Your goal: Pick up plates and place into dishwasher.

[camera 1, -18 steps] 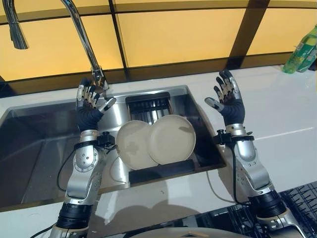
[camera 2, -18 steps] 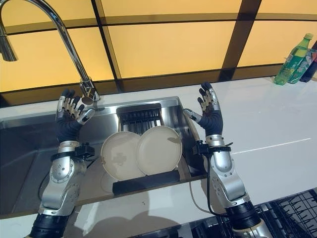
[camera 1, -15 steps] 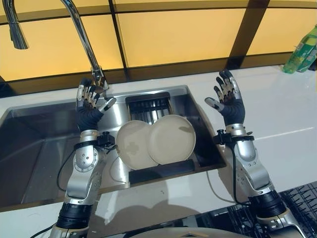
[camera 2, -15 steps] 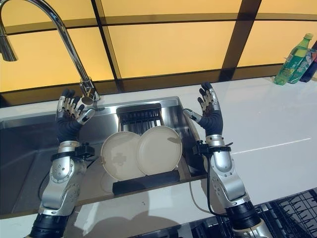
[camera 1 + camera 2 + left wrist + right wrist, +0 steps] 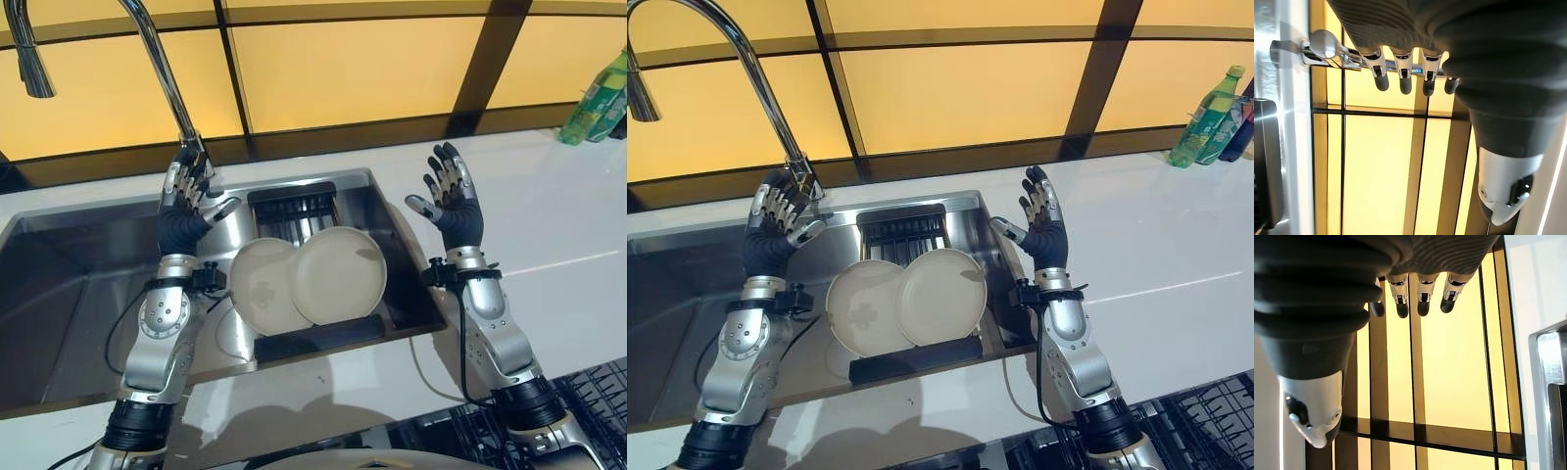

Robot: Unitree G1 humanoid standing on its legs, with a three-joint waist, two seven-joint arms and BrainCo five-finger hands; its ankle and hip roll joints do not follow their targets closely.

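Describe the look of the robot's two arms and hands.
Both arms are silver-grey metal shells with round joint covers and black ribbed cuffs near the elbows. Each wrist and hand back sits under a dark ribbed cover. The left robot hand and right robot hand have silver segmented fingers with dark tips and a separate thumb. A thin black cable loops beside each forearm.

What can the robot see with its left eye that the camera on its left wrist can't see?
The left eye view shows two cream plates leaning in the sink, a green bottle on the counter, and the right robot hand, open and raised. The left wrist view gives a close look along the left robot hand, its fingers straight. Both views share the left robot hand, the faucet and the yellow wall panels.
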